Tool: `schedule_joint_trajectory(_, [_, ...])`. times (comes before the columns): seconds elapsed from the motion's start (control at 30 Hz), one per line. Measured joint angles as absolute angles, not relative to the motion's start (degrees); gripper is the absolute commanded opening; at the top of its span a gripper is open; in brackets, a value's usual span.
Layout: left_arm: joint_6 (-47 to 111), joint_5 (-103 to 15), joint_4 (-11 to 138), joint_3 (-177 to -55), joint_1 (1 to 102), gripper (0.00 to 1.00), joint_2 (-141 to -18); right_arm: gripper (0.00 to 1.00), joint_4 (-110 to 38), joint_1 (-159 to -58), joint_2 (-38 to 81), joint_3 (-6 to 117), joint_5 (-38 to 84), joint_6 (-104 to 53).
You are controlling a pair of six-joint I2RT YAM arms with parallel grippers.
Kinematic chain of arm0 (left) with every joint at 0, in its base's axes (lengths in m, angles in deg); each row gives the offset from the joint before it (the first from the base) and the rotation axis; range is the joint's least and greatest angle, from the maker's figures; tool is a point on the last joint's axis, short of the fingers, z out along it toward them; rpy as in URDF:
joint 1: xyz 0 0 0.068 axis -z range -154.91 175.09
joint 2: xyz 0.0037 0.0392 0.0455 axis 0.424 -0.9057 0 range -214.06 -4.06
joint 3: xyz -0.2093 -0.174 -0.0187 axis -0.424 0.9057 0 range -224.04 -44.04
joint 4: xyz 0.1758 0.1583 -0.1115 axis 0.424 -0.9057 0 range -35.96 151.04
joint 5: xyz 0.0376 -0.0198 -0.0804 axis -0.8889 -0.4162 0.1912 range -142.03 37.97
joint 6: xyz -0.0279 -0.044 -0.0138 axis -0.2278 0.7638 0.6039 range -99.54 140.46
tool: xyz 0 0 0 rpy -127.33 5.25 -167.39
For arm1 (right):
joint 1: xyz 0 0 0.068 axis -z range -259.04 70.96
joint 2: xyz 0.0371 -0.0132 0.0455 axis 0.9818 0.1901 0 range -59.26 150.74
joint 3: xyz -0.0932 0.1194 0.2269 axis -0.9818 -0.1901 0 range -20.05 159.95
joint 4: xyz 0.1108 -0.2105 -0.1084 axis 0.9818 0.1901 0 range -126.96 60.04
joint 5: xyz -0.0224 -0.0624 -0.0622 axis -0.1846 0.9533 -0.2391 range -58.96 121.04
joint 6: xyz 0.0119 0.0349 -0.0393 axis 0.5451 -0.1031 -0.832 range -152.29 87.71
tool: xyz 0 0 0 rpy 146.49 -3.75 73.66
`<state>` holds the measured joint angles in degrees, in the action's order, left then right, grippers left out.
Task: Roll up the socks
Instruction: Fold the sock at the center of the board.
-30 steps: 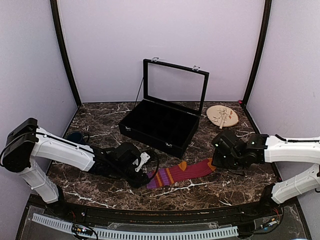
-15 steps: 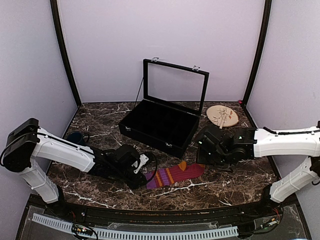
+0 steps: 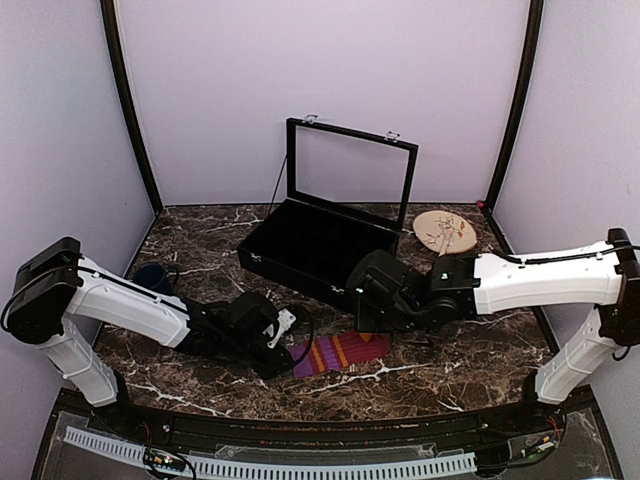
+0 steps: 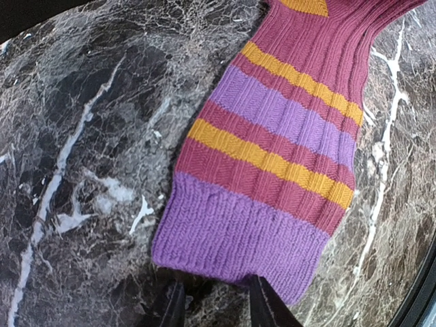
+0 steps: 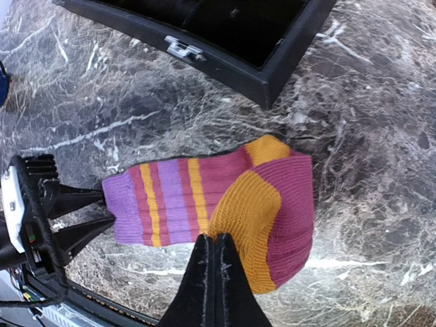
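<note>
A sock (image 3: 335, 353) striped purple, orange and red lies on the marble table in front of the case. Its orange toe (image 5: 248, 218) is folded back over the striped middle, as the right wrist view shows. My right gripper (image 5: 212, 240) is shut, pinching the edge of that toe; from above it (image 3: 372, 338) hangs over the sock's right end. My left gripper (image 4: 216, 294) lies low at the purple cuff (image 4: 231, 235), jaws apart, one fingertip (image 4: 262, 300) touching the cuff's edge. Both of its fingers (image 5: 85, 231) point at the cuff.
An open black case (image 3: 320, 245) with its lid raised stands just behind the sock. A dark blue mug (image 3: 152, 275) sits at the left behind my left arm. A round wooden plate (image 3: 445, 232) lies at the back right.
My right gripper has moved left with the toe, folding the sock over itself so it looks shorter. The left gripper stayed at the cuff and its jaws have narrowed.
</note>
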<state>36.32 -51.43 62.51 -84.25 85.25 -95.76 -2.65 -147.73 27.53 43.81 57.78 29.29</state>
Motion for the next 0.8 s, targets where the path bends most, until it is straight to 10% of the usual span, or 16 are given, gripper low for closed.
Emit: schedule_joint_trajectory(0.8, [41.98, -48.20, 70.40, -76.16, 83.74, 0.28, -90.95, 0.00, -8.03, -151.66, 39.61, 53.80, 53.56, 26.21])
